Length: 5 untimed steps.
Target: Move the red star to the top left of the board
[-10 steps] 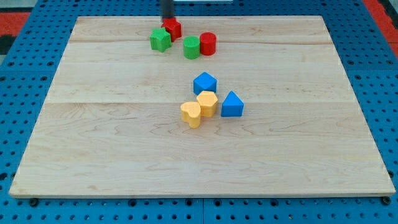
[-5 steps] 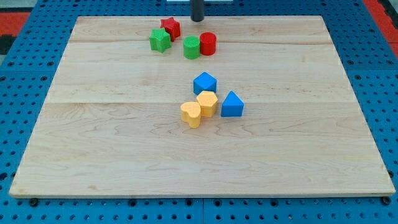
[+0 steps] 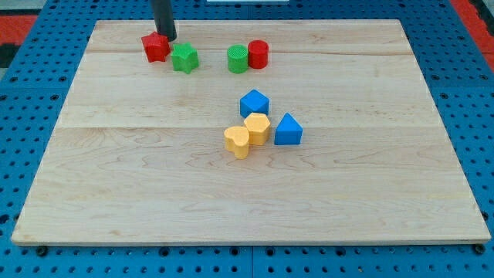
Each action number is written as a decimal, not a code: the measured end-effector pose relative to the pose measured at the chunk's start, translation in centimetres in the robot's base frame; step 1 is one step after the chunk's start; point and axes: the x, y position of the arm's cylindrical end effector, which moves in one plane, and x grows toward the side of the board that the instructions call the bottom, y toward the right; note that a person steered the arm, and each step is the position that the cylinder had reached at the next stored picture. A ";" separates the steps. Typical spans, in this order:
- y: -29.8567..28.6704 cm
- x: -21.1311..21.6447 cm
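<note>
The red star (image 3: 155, 47) lies near the board's top edge, left of centre. My tip (image 3: 167, 38) touches its upper right side. The green star (image 3: 184, 58) sits just right of the red star, close beside it. A green cylinder (image 3: 238, 59) and a red cylinder (image 3: 258, 54) stand together further right along the top.
A blue block (image 3: 254, 103), a blue triangular block (image 3: 288, 130), a yellow hexagonal block (image 3: 257, 127) and a yellow heart-shaped block (image 3: 238, 142) cluster near the board's (image 3: 116, 177) middle. A blue pegboard (image 3: 478, 116) surrounds the board.
The red star has slid left along the top and the green star has shifted slightly left. My tip went right, then came back left onto the red star's right side.
</note>
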 end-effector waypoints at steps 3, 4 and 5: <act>-2.5 6.2; -1.7 3.5; -1.2 1.7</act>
